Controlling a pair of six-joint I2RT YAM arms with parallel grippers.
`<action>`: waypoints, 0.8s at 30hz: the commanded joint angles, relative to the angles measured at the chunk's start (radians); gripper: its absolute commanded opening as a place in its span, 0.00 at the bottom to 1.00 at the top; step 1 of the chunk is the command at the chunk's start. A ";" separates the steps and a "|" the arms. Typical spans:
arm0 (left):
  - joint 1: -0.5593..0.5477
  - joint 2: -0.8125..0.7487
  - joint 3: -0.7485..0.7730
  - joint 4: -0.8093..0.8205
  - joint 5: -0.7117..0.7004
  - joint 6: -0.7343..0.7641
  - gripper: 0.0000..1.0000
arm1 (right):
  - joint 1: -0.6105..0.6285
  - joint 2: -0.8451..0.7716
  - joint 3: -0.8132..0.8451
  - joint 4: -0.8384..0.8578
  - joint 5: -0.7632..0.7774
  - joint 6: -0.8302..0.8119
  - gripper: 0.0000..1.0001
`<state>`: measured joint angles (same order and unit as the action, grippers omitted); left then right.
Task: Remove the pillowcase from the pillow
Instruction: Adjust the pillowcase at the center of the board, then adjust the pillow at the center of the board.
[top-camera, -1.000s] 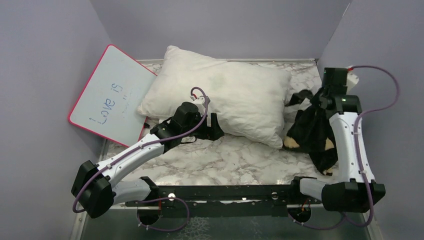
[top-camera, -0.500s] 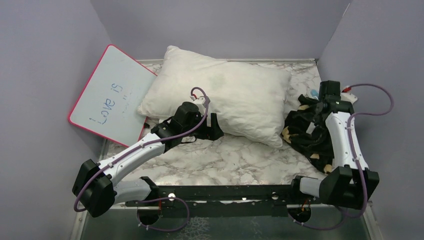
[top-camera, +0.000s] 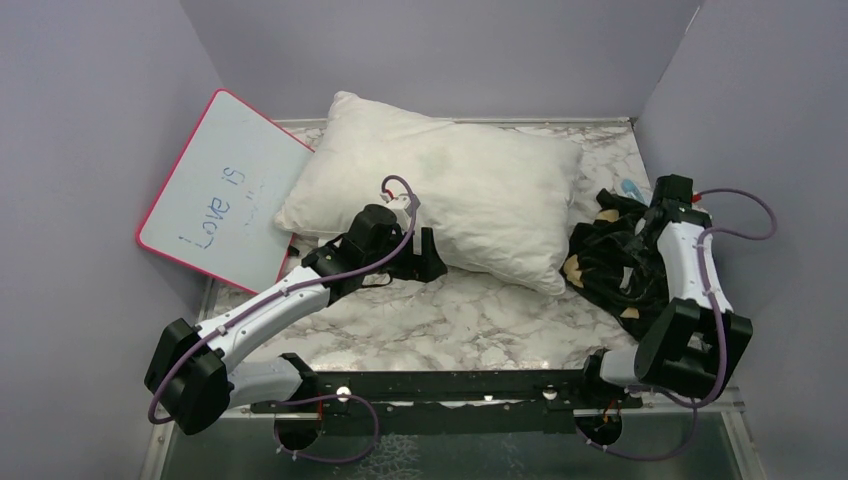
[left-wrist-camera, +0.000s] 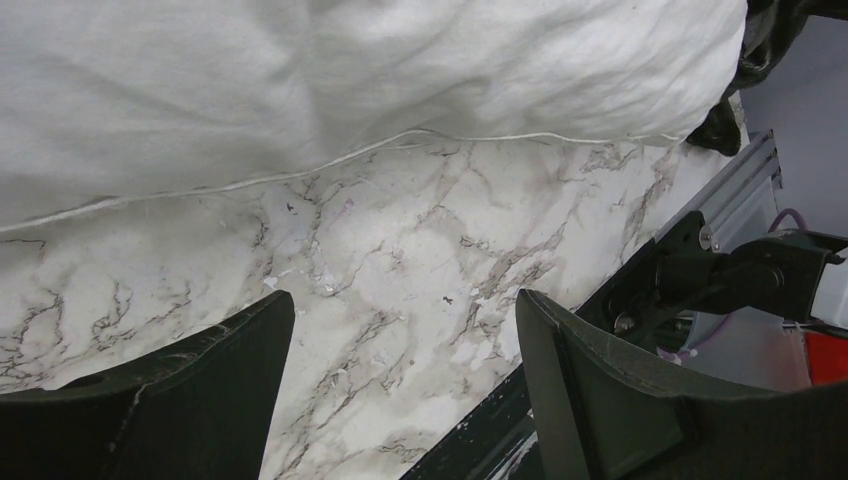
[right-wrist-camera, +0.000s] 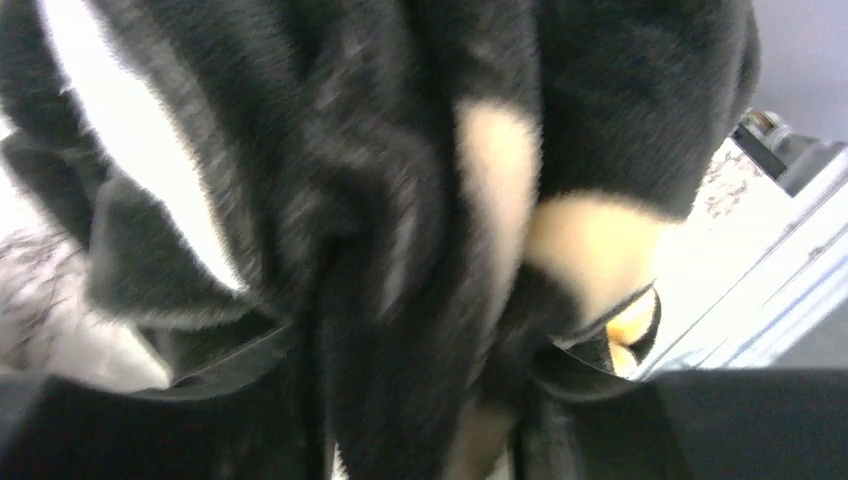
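right gripper (right-wrist-camera: 425, 420) first: it's buried in the pillowcase (top-camera: 610, 262). black pile and tan petals fill the wrist view, with fabric bunched between the fingers, and i can't tell whether the jaws are pinching it or slack. the pillowcase lies heaped on the right side of the table (top-camera: 470, 320), touching the right end of the pillow (top-camera: 470, 195) but fully off it. the pillow shows bare white all over, so i judge the stripping done and this step is the let-go. to do it well, i want the jaws spread wide, then a straight lift, watching that no fold clings to a finger and rides up.

room is tight there, with the right wall just beside the arm and the heap lying between arm and pillow, so i'd go up, not sideways. the left gripper (left-wrist-camera: 400, 380) is wide open and empty, well above the marble just beside the pillow's near seam. there's open marble in the middle before the front rail (top-camera: 450, 385). the whiteboard (top-camera: 225, 190) leans at the far left, well clear.
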<state>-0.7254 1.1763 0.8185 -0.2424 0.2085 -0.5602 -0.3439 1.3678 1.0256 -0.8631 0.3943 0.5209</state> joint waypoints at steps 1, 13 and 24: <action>0.007 -0.021 0.019 0.018 0.003 0.009 0.84 | 0.000 -0.162 0.046 0.002 -0.187 -0.093 0.58; 0.104 0.013 0.250 -0.179 -0.174 0.176 0.94 | 0.000 -0.271 0.191 -0.038 -0.718 -0.194 0.75; 0.591 0.138 0.458 -0.294 -0.013 0.314 0.99 | 0.099 -0.225 -0.023 0.101 -1.075 -0.200 0.87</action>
<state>-0.3351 1.2682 1.2224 -0.4702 0.0975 -0.3168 -0.3119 1.1145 1.0412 -0.8440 -0.5083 0.3374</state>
